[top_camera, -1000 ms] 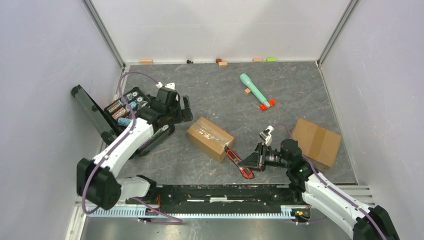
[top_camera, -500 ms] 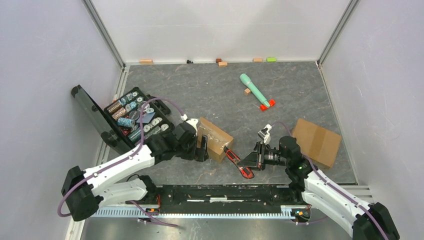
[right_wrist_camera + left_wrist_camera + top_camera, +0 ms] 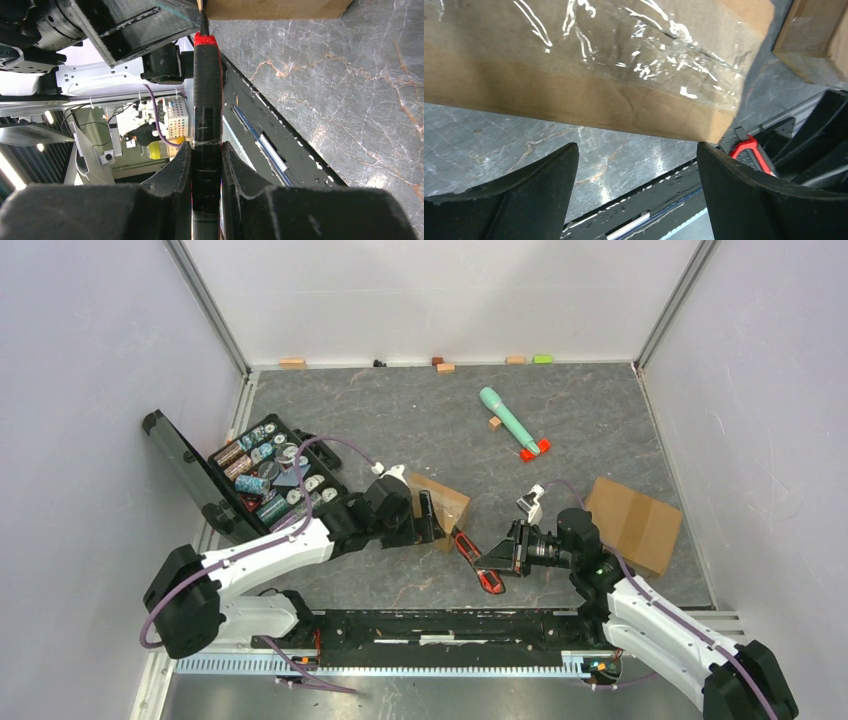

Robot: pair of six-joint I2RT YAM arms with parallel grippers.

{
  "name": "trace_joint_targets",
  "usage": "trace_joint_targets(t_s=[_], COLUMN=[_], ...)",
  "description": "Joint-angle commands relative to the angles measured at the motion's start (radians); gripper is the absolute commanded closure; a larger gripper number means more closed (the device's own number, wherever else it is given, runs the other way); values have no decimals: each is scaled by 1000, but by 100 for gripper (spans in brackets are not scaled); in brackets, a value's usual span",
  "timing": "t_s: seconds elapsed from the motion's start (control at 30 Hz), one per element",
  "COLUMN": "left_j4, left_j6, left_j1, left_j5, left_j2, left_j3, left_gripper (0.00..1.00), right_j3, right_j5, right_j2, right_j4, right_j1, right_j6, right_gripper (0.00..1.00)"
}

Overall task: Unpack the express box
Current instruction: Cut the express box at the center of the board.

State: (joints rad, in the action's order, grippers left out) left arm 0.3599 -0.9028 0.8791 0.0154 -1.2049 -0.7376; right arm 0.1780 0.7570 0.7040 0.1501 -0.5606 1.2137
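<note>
**At mid-table, a knife comes up to the taped box**

Near the middle of the table the express box [image 3: 450,503] lies flat and sealed. Clear tape shines across its top in the left wrist view [image 3: 574,75]. I take the step in hand to be slitting that tape, with one arm steadying the box and the other cutting.

To do it well, the box should be pinned before the blade bites, or it will simply skate across the stone-patterned tabletop [image 3: 400,420]. The cut should run shallow along the tape seam and not stab into the cardboard wall, so whatever is inside is spared. The stroke should also lead away from the bracing fingers, which sit on the same end of the box as the knife.

The left gripper [image 3: 425,518] stands spread nearly as wide as it goes. Its two dark fingers [image 3: 544,175] are both just short of the box's near edge and have hold of nothing. Whether either pad is pressing the cardboard I cannot tell.

The right gripper [image 3: 503,560] is closed tight on the black handle of a red-and-black utility knife [image 3: 468,548]. In its own wrist view the handle [image 3: 206,100] runs straight out between the fingers. The tip meets the box's lower corner right beside the left arm's gripper.
</note>
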Motion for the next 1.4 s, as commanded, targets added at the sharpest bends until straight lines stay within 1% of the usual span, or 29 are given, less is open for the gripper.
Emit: trace_joint_targets(t_s=[0.0,0.1,0.2,0.37,0.4,0.43,0.57,0.63,0.77,0.87,1.07,1.17,1.3,1.37], left_j4=[-66,-10,50,142,158,184,302,342,352,340,350,350,333,270], left_j6=[-61,-33,-2,53,-63,95,168,193,217,222,227,185,81,33], left_j1=[1,-3,-5,-5,-5,-5,-1,1,6,32,137,203,276,290], left_j5=[33,51,50,97,97,108,187,221,255,272,302,320,443,498], left_j2=[4,31,44,54,40,24,-41,-61,-111,-122,-103,-105,-78,-32], left_j3=[-95,-107,-135,-188,-205,-234,-360,-383,-367,-351,-357,-333,-260,-193], left_gripper=[6,6,6,5,5,5,4,3,3,4,3,2,2,2], right_j3=[25,12,28,58,68,79,126,152,164,157,129,106,126,130], right_j5=[19,26,21,5,-5,-16,-64,-84,-96,-102,-126,-122,-130,-131], right_j2=[9,14,15,19,16,15,4,-1,-10,-16,-31,-34,-25,-17], right_j4=[24,52,45,63,55,36,-74,-139,-171,-181,-170,-105,-85,-72], right_j1=[-5,-5,-5,-6,-5,-6,-6,-5,-5,-5,-5,-5,-7,-10], right_j6=[4,19,12,38,42,34,-27,-68,-74,-73,-52,-13,7,20], right_gripper=[100,100,100,100,100,100,100,100,100,100,100,100,100,100])
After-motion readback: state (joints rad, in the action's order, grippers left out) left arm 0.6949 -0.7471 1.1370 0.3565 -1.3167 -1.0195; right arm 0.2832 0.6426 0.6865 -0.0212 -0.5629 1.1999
